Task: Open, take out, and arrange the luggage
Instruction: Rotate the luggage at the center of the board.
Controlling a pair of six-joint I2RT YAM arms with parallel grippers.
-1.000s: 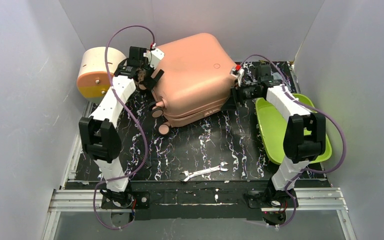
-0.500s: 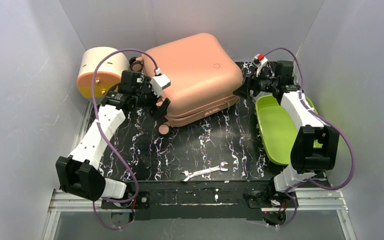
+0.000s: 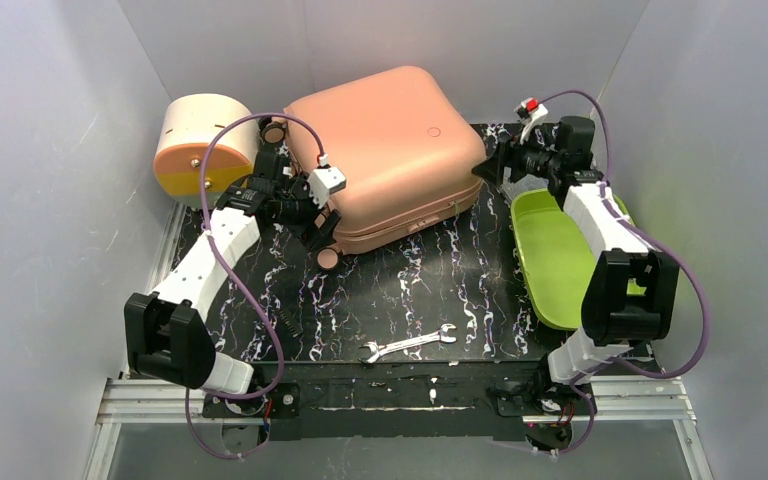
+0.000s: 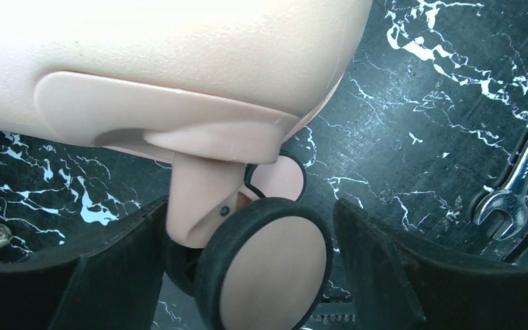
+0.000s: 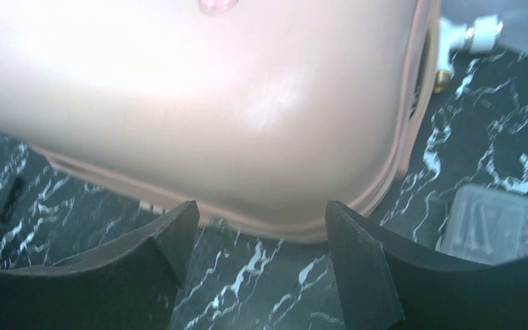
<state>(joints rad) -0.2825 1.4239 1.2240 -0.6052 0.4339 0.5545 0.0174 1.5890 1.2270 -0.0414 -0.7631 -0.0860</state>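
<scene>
Both grippers stand wide open. The left gripper [image 4: 249, 273] straddles a caster wheel [image 4: 282, 282] of the closed salmon-pink luggage [image 3: 390, 150], perhaps grazing it. The right gripper [image 5: 258, 253] faces the luggage's right corner, holding nothing. The luggage lies at the back of the table [image 3: 410, 290]; its round emblem [image 3: 433, 131] is unreadable.

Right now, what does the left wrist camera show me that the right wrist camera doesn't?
Only left wrist: one caster wheel of the luggage, sitting between the open fingers of the left gripper, and a wrench at the right edge.
Only right wrist: the luggage's rounded corner with its zipper seam, a clear plastic box at lower right, and the right gripper open with nothing between its fingers.
Both: the pink shell close up over the black marbled table.
</scene>
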